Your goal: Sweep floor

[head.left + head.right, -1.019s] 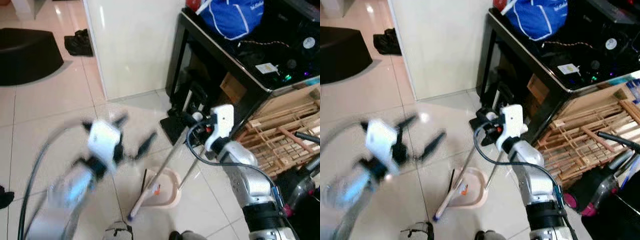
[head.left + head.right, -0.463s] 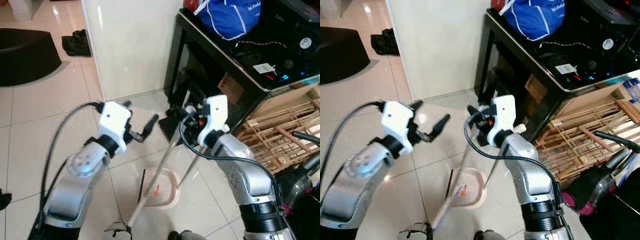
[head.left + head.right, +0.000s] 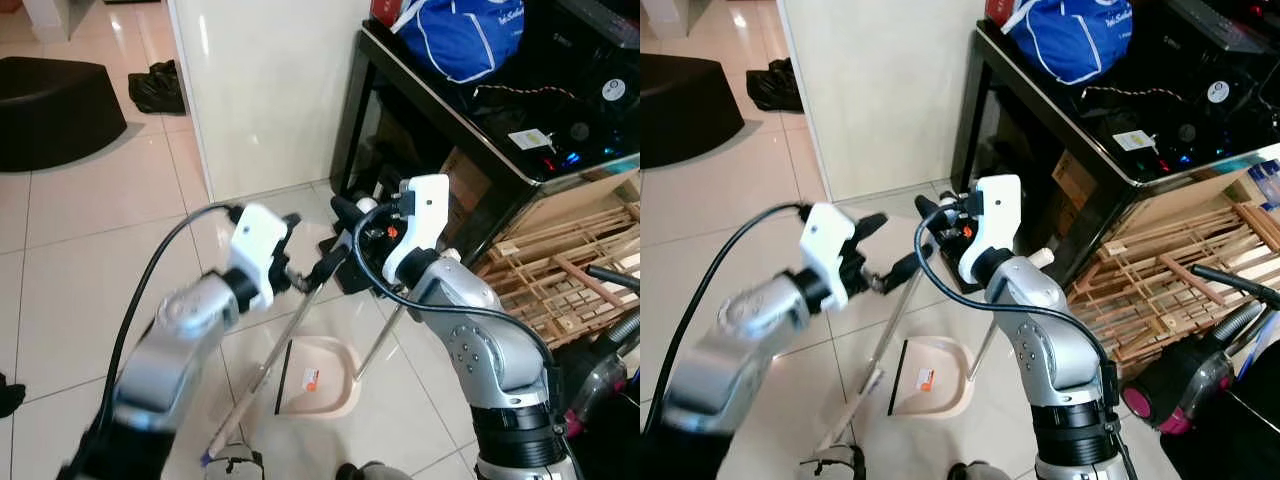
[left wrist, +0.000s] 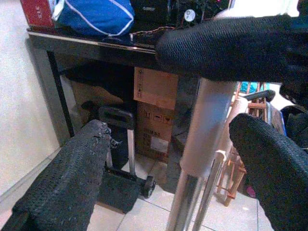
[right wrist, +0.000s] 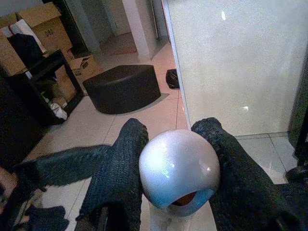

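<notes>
- Left eye view: the right gripper (image 3: 352, 212) is clamped on the top of the broom handle (image 3: 268, 364), which slants down over the tiled floor (image 3: 90, 240) beside the pink dustpan (image 3: 322, 377). The left gripper (image 3: 306, 268) sits lower on the handle, fingers apart around it.
- Right eye view: same layout; a black table (image 3: 1060, 130) carries a blue bag (image 3: 1070, 35).
- Left wrist view: the metal shaft stands between spread fingers (image 4: 67, 178).
- Right wrist view: two fingers (image 5: 120, 163) pinch the rounded handle cap (image 5: 179, 168).

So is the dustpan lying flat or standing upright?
Flat: the dustpan lies on the floor tiles, its handle rising.
</notes>
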`<state>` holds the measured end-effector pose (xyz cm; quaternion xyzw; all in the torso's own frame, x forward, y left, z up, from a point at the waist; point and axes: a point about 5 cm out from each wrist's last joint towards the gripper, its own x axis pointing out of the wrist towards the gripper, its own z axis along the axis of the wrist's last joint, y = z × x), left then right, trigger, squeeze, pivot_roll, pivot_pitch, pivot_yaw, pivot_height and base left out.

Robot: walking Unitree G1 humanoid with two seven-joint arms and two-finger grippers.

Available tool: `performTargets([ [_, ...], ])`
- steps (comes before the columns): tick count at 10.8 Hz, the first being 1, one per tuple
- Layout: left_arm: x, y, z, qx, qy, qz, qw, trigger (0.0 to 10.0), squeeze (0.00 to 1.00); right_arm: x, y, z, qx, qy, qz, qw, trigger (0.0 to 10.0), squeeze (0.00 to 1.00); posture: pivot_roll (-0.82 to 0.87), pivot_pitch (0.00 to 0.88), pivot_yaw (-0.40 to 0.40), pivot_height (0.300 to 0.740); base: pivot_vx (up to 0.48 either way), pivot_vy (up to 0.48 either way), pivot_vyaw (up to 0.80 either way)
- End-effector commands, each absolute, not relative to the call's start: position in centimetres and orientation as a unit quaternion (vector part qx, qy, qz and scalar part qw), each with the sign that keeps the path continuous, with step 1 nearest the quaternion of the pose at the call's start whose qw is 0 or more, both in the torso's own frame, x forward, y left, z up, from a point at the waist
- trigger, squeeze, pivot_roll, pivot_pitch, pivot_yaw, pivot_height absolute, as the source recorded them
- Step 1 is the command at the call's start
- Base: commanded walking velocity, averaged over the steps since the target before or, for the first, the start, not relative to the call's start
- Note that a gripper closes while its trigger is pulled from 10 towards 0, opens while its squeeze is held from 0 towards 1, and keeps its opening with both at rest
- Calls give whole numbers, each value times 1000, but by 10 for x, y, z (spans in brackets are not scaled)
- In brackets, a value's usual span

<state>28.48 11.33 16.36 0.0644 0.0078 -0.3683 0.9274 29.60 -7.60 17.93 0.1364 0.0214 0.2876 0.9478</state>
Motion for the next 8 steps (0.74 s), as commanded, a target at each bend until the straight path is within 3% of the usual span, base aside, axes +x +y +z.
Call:
performTargets([
  [1,287,110,164,77,6,-382,921,10000,0,294,-76,190,142,5,293,945,0,0,164,75,-107,740,0,0,0],
  [4,304,110,165,105,16,-399,911,10000,0,293,-75,194,151,6,290,945,0,0,161,70,-103,740,0,0,0],
  [5,309,107,164,111,23,-405,907,4549,0,293,-75,195,154,7,288,945,0,0,159,73,-103,740,0,0,0],
  [6,313,103,163,114,27,-405,907,0,0,293,-76,196,157,8,286,945,0,0,157,75,-105,740,0,0,0],
  [8,319,97,163,117,24,-406,906,0,0,293,-76,196,161,9,285,945,0,0,155,78,-105,740,0,0,0],
])
